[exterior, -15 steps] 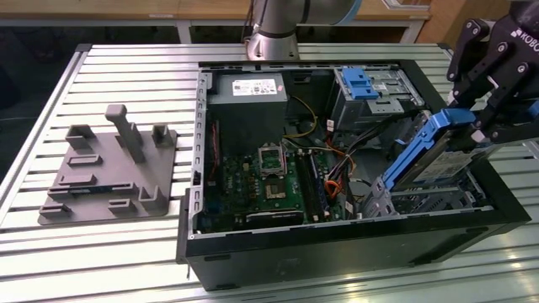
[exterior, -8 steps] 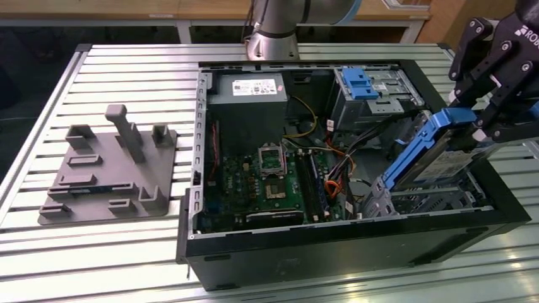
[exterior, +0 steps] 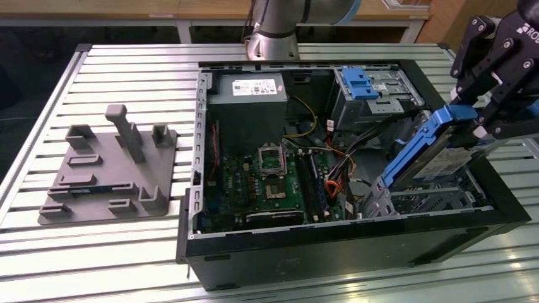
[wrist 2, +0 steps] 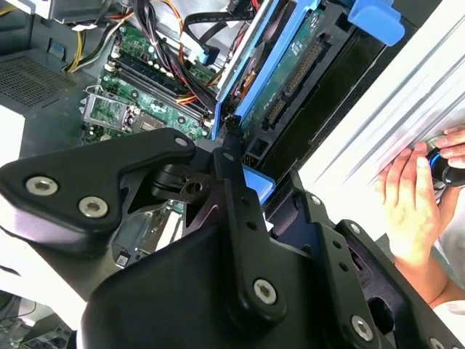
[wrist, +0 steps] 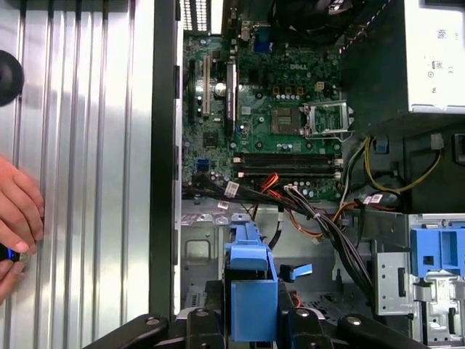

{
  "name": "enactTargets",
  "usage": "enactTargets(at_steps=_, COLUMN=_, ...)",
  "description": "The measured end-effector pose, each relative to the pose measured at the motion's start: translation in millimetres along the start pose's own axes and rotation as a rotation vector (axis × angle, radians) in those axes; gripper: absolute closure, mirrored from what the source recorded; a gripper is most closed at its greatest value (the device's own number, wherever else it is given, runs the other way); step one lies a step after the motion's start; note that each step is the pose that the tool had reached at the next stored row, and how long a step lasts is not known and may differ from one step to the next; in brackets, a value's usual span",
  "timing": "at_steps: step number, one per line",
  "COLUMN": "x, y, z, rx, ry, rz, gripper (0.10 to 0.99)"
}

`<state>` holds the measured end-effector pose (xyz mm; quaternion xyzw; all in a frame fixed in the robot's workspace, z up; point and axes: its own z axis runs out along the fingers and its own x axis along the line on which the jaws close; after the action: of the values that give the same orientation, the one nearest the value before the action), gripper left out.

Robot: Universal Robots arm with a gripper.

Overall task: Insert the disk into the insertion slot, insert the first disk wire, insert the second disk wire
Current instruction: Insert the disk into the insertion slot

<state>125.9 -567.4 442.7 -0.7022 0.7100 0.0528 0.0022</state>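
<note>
Note that your jaws grip the disk (exterior: 433, 161) steeply tilted, its lower end nearest the insertion slot (exterior: 430, 199)

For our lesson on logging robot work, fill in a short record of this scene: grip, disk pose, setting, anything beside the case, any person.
Grip: claw shut on the disk
Disk pose: tilted, lower end at the insertion slot, not seated
Setting: open computer case on a slatted table
Beside case: grey fixture plate, at the exterior view's left
Person: a hand over the table
</note>
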Motion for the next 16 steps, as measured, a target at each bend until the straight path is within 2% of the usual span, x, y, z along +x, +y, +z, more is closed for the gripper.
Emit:
enactTargets(at_steps=4, x=-2.5, y=-4.4, z=-0.1, rx=-0.001, ry=0.0001, rz=0.002, gripper=0.722)
enactTargets(at_steps=9, x=-3.1, y=-10.3, z=-1.2, rx=-0.011, ry=0.0001, rz=0.004, gripper=0.722)
enactTargets(at_steps=11, x=-3.3, y=-10.2, z=-4.0, rx=-0.011, ry=-0.001, rz=0.004, gripper=0.722)
enactTargets(at_steps=14, x=-4.1, y=-9.5, z=-13.2, rx=-0.012, ry=-0.0003, rz=0.004, gripper=0.722)
enactTargets(at_steps=16, x=-4.4, y=-9.4, z=-14.1, rx=-0.012, ry=0.0012, rz=0.004, gripper=0.722)
